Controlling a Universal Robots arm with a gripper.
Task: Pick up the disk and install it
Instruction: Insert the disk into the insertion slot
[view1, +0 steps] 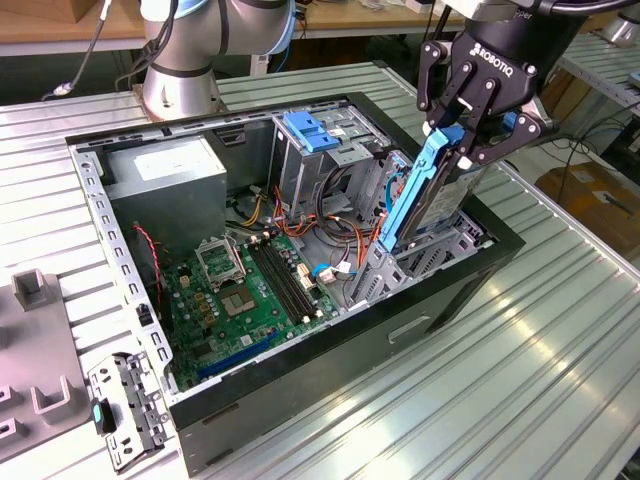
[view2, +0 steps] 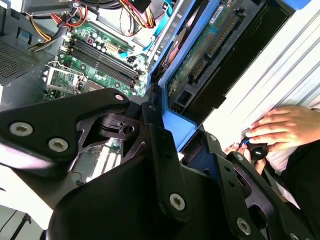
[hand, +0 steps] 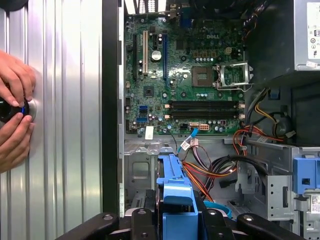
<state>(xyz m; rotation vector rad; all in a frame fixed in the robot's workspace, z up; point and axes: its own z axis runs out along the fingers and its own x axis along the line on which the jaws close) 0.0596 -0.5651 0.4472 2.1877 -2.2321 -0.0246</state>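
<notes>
The ribbed metal table (view1: 560, 330) is carrying the whole setup, and the open black PC case (view1: 330, 372) is lying on its side right under the jaws. Inside it, the grey power supply (view1: 165, 185) is sitting at the corner farthest from the jaws, and the green motherboard (view1: 230, 300) is lying between it and the jaws. A metal drive cage with a light-blue latch (view1: 312, 135) is standing just beside the jaws, on the power-supply side. The gripper (view1: 470, 150) is hanging over the case's drive-bay end with its jaws clamped on the disk (view1: 430, 195), one finger on each flat side. The disk is hanging edge-on and tilted, blue rail facing the motherboard, and its lower end is reaching down to the metal bay (view1: 445, 250) below the jaws; can't tell if it's touching. Orange and red cables (view1: 320, 225) are crowding the gap beside that bay, close to the disk's lower end. Out on the table, well clear of the jaws, a person's hands (hand: 15, 80) are holding a small black knob (hand: 11, 110).
</notes>
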